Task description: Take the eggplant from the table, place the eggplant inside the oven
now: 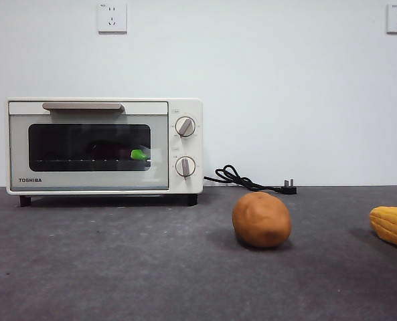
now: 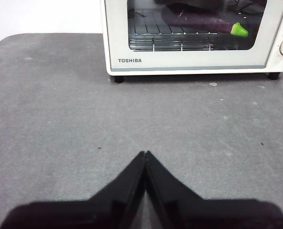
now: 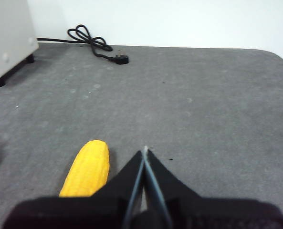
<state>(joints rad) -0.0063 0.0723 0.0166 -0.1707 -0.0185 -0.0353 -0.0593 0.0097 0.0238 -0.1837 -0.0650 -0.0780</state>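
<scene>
One oven (image 1: 104,146) on the table (image 1: 118,267), door shut, two round knobs (image 1: 185,126) stacked on the panel beside the glass, and one eggplant (image 2: 198,20) lying on the wire rack (image 2: 170,44) inside it, its dark body stretched along behind the window and its green stem cap (image 1: 138,154) pointing toward the knob side. Out on the table there is one brown potato (image 1: 261,219), in front of the oven and off its knob end, and one yellow corn cob (image 1: 393,227), farther out from the oven than the potato. One black cord (image 1: 242,179) coils against the wall just beside the oven's knob side, plug lying loose. The left gripper (image 2: 145,153) hovers over bare table in front of the oven door, jaws pressed together with nothing between them; the eggplant sits well apart from it, behind the glass. The right gripper (image 3: 145,150) is out past the oven's knob end, jaws likewise closed and empty, with the corn cob just beside it and the eggplant out of its view.
</scene>
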